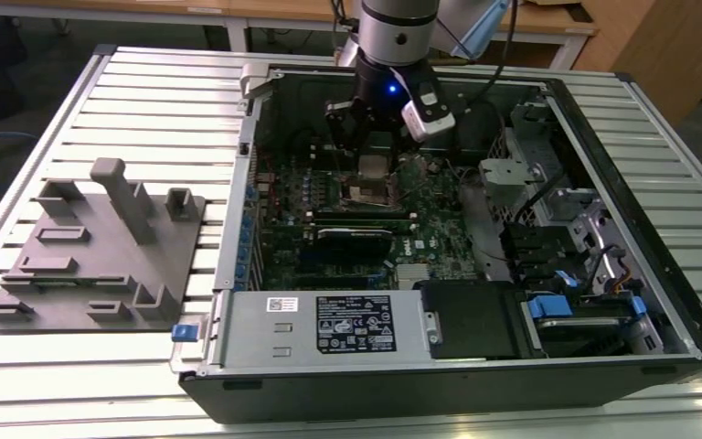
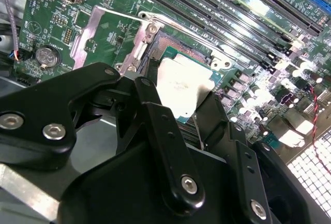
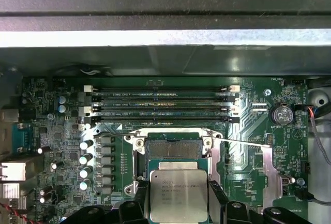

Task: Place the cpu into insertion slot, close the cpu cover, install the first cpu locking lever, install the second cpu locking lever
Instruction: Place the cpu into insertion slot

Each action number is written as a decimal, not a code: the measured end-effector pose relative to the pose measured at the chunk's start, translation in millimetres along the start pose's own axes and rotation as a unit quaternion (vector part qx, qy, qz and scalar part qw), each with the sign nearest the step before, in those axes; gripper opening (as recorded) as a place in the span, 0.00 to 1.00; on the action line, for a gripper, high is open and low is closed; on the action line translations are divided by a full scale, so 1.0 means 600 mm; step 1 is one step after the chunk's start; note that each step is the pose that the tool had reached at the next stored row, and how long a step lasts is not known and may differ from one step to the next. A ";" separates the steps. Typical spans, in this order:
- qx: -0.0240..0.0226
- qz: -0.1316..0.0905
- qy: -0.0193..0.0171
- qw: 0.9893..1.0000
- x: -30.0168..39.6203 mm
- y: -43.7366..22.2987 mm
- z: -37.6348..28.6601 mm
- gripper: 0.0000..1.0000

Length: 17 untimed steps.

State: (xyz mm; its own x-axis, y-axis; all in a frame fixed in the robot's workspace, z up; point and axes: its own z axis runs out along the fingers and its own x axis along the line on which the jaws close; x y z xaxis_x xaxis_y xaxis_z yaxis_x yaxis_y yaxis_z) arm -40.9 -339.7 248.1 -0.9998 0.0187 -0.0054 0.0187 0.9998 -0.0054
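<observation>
My gripper (image 2: 181, 100) is clamped on the cpu (image 3: 178, 195), a finger on each opposite edge. The chip hangs flat between them, close over the insertion slot (image 3: 173, 150) and not yet seated. I judge it needs levelling, squaring to the slot's rim, then lowering straight with no sideways drag.

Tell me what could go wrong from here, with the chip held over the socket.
1. The fingers hold the cpu only by its edges, and it is off to one side of the insertion slot. If it came down offset or tilted, it could catch the slot's rim instead of seating flat.
2. A thin locking lever juts out beside the slot and could snag the fingers.
</observation>
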 end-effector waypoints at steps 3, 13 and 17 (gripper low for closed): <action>0.000 0.000 0.000 1.000 0.000 0.000 0.004 0.54; 0.000 0.000 0.000 1.000 0.000 0.000 0.012 0.54; 0.000 0.000 -0.001 1.000 0.000 0.000 0.015 0.54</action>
State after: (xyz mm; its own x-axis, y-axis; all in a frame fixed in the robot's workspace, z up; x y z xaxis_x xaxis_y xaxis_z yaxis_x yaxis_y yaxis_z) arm -41.0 -339.7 238.9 -0.9998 0.0188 -0.0070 0.0188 0.9998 -0.0055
